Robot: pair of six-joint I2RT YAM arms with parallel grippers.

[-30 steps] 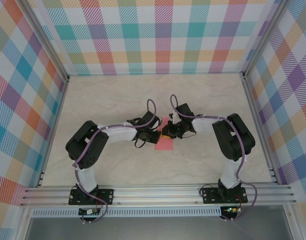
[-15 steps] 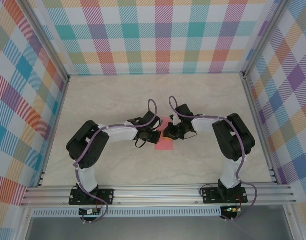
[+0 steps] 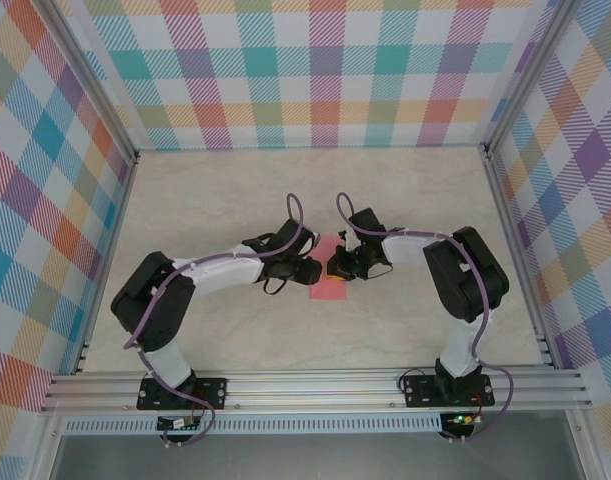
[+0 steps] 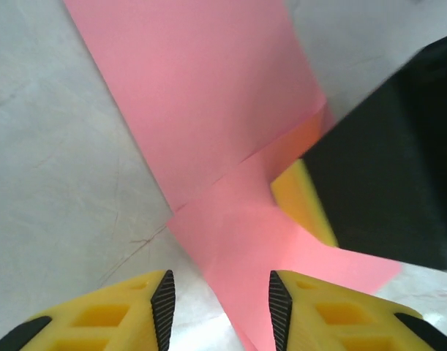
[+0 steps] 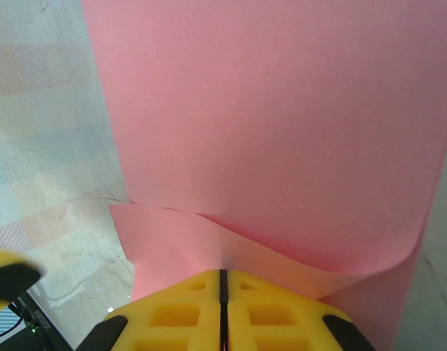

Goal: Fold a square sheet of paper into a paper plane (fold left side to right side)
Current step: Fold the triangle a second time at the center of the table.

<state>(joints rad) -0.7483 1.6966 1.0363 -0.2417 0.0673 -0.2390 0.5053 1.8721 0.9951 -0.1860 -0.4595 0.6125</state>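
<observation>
The square sheet of paper [image 3: 330, 288] is salmon pink and lies at the table's middle between both arms, folded over with its flaps overlapping. In the left wrist view the paper [image 4: 208, 95] runs under my left gripper [image 4: 219, 292]. That gripper's jaws stand apart with nothing pinched. My left gripper [image 3: 311, 271] sits at the sheet's left edge. My right gripper [image 5: 223, 274] is shut on the edge of the upper flap [image 5: 267, 110], which curls up from its fingertips. One yellow right finger [image 4: 303, 201] rests on the paper. The right gripper [image 3: 337, 266] is at the sheet's right edge.
The pale marbled tabletop [image 3: 235, 200] is walled by checked panels on three sides. An aluminium rail [image 3: 315, 385] carrying both arm bases runs along the near edge. The two wrists stand close together over the paper.
My left gripper has opened and let go of the paper, and the left arm's elbow has swung out to the left. The right gripper stays shut in place.
</observation>
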